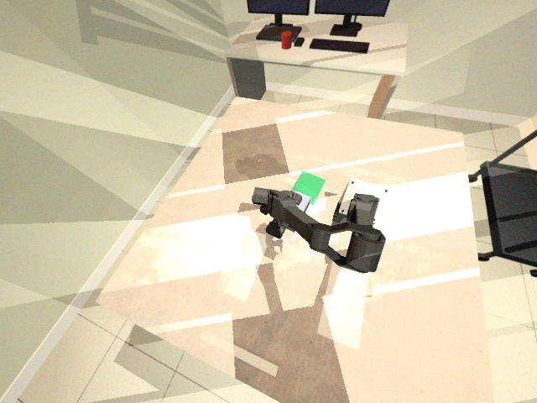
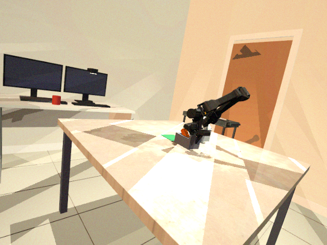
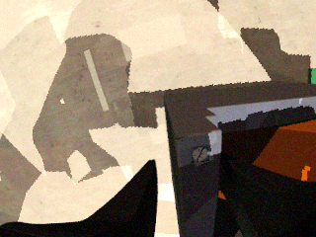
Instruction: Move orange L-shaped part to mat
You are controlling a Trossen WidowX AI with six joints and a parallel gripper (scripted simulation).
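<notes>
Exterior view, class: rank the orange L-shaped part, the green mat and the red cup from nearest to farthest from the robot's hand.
1. Orange L-shaped part: tipped up out of the grey tray, right at the hand.
2. Green mat: flat on the table, just left of the tray.
3. Red cup: far left, on the desk by the monitors.

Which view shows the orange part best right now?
The exterior view: the orange part shows tipped up above the grey tray, under the gripper. The wrist view catches only a cropped orange patch inside the tray. In the top view the arm hides it.
</notes>
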